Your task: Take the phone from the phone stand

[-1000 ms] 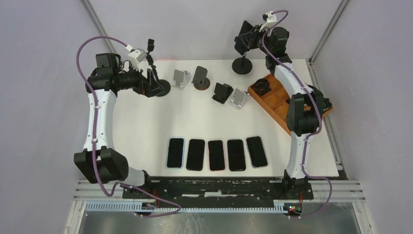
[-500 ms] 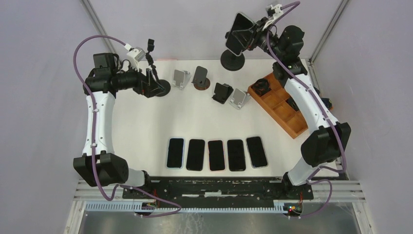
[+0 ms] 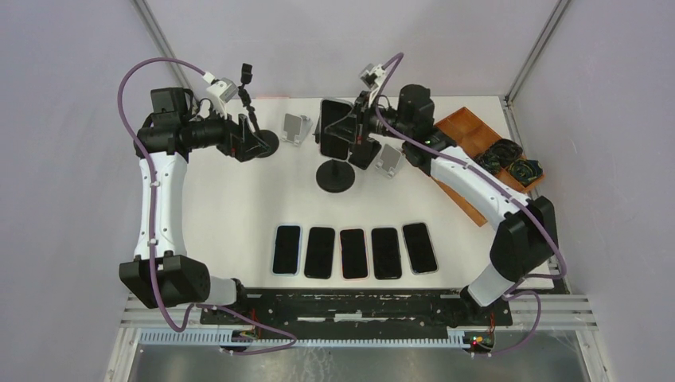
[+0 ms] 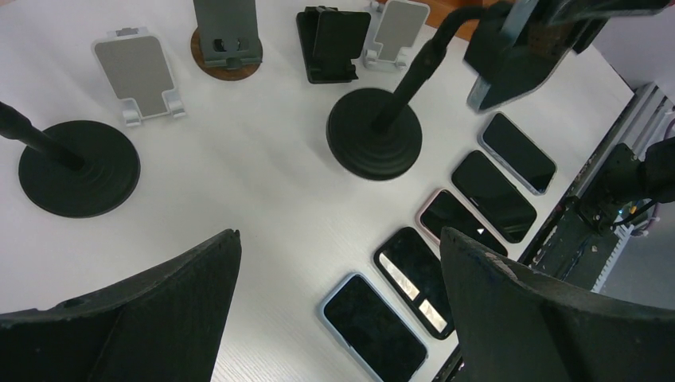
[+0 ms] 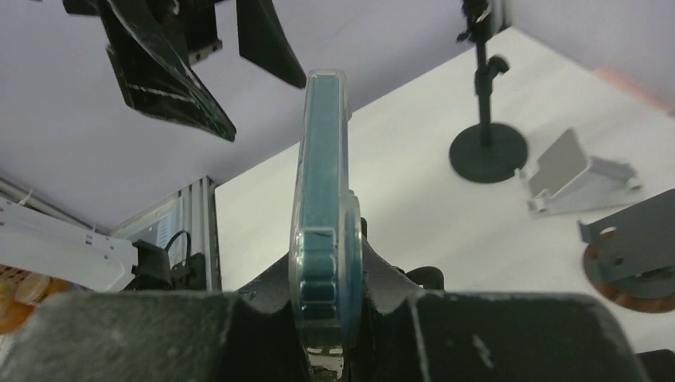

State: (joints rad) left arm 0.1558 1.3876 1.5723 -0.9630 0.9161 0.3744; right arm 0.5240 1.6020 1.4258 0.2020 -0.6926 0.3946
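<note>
phone [image 3: 334, 129]: held over the rear middle of the table [image 3: 231, 199], above the round base of the phone stand [image 3: 336, 177] and just in front of the small desk stands [image 4: 143, 68] at the back.
long axis: roughly upright, top end up. in the overhead view one broad dark face shows, turned towards the front of the table. the right wrist view sees it edge-on, with the thin clear-cased edge running straight away from the camera.
stand stem leans from the base up to the back of the phone. the phone looks seated in the holder, not yet free of it.
right gripper [image 5: 325, 290]: clenched on the phone's right long side, one finger on each broad face.
left gripper [image 4: 338, 239]: fingers spread wide, nothing between them, beside a second pole stand [image 3: 263, 143] at rear left.
room and edges:
- bare tabletop between the stand base and the row of five phones [image 3: 354, 252] near the front edge.
- bare tabletop also left of the base, towards the left arm.
- the wooden tray [image 3: 470, 127] takes up the rear right corner, under the right arm.
- whether the base rests on the table or hangs just above it: cannot tell.
</note>
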